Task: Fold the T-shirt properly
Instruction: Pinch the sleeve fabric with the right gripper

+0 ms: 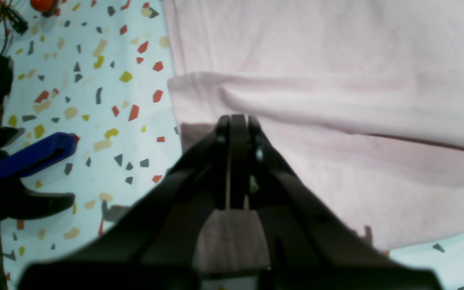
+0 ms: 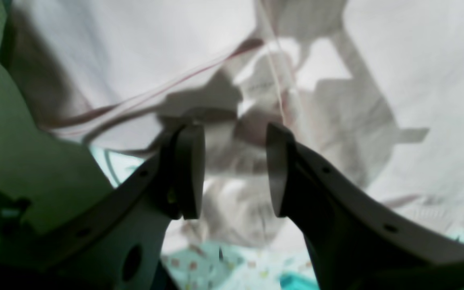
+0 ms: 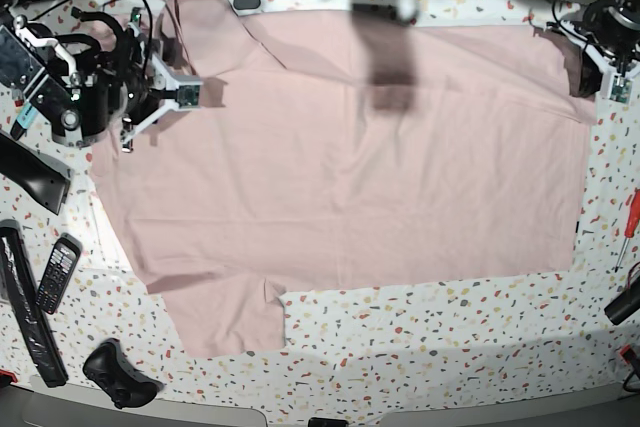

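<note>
Base view shows the T-shirt [image 3: 340, 167] spread flat, plain side up, over most of the desk [image 3: 420, 337] — 1 sleeve reaching the near edge at lower left, the other up by the far left corner. It looks thin, soft and light; it should drape and wrinkle rather than hold any shape, so it is best taken by a hem, a corner or a sleeve edge, pinched through both layers.

The right claw [image 2: 232, 169] hangs over rumpled cloth near the left shoulder with its 2 pads apart and nothing between them. The left claw [image 1: 234, 161] sits at the opposite edge, pressed fully together; a fold rises just ahead of its tip, but whether any cloth is caught I cannot tell.

Outward lie a phone [image 3: 57, 272] and a red screwdriver [image 3: 630, 213] — both off the cloth.
</note>
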